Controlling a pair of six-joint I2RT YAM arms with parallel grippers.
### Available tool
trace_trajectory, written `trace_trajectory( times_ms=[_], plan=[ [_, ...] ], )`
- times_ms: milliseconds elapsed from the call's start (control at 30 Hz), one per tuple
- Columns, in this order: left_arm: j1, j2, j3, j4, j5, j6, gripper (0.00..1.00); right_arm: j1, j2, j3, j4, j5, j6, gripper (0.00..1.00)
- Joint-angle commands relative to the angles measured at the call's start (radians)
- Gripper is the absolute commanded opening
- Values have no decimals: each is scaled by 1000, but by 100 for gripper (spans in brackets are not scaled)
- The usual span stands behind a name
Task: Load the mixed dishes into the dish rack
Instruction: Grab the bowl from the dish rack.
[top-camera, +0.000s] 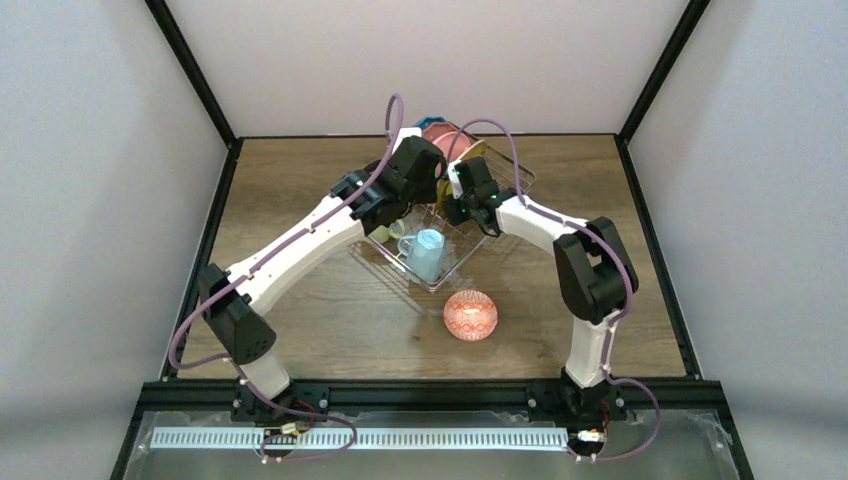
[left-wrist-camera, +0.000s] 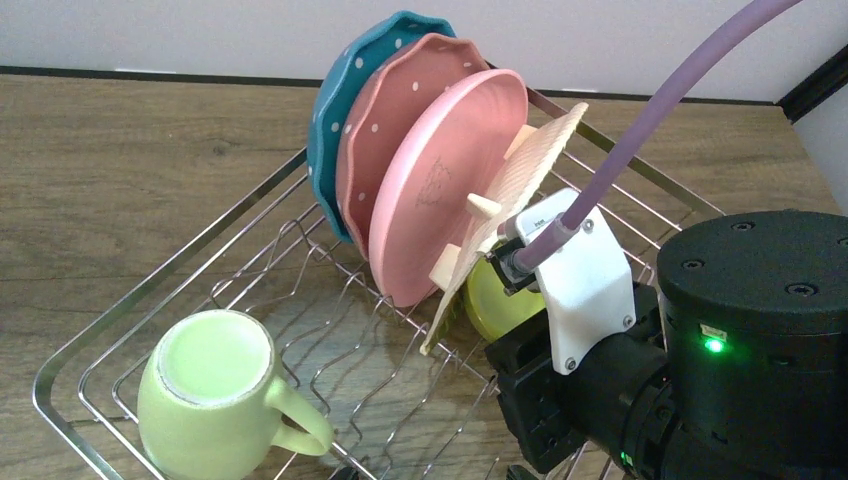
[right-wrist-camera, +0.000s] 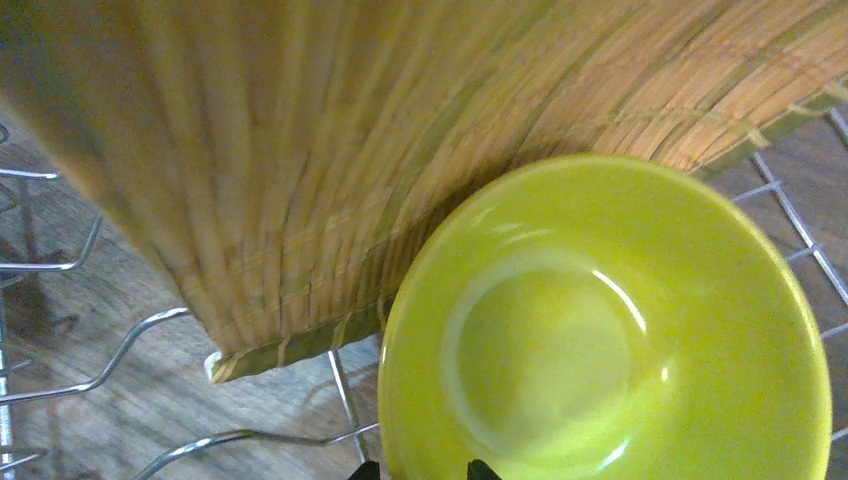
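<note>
A: Count first. Plates?

B: Four, all on edge in one row inside the dish rack (left-wrist-camera: 150, 287). The blue dotted plate (left-wrist-camera: 330, 130) is outermost, then the pink dotted plate (left-wrist-camera: 385, 120), the plain pink plate (left-wrist-camera: 445, 190) and the woven tan plate (left-wrist-camera: 525, 170).

A: Mugs, bowls?

B: Two mugs, both in the rack. The pale green mug (left-wrist-camera: 210, 395) sits mouth-down near a corner, and the light blue mug (top-camera: 428, 253) is at the near corner. Two bowls. The lime bowl (right-wrist-camera: 600, 330) is inside, up against the woven plate. The red-patterned bowl (top-camera: 470, 315) is out on the table (top-camera: 350, 330), near the rack's corner but apart from it.

A: Which view gives what?

B: Only the top view has the red bowl and the blue mug. Only the left wrist view separates the plate row and shows the green mug's base. The right wrist view is all weave and lime bowl, close up.

A: Surfaces?

B: The rack is thin shiny wire with a grid floor, wood grain showing through. The dotted plates are glazed, with scalloped rims and white spots. The plain pink one is round and smooth-rimmed. The woven plate is tan strips fanning out to a bound edge. The lime bowl is glossy, its inside facing the camera.

A: Grippers?

B: The left gripper (top-camera: 382, 212) is over the rack, fingers apart, nothing between them. The right gripper (right-wrist-camera: 422, 472) has two dark tips a little apart at the lime bowl's near rim. Whether they pinch it, I cannot tell.
</note>
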Motion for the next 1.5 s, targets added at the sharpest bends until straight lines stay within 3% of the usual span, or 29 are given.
trace_trajectory(
  times_ms=[0, 233, 633, 1133, 1467],
  plan=[
    [11, -9, -7, 20, 15, 5, 85, -4, 48, 35, -5, 45, -8, 46],
    [14, -12, -12, 17, 18, 5, 85, -4, 67, 54, -23, 90, 3, 21],
    [16, -32, -22, 16, 18, -7, 85, -4, 21, 34, -43, 108, 12, 1],
    [17, -81, -80, 31, 33, -36, 84, -4, -110, -48, -13, 66, 131, 1],
    [15, -92, -91, 29, 54, -49, 85, -4, -201, -108, 76, 8, 324, 1]
  ],
)
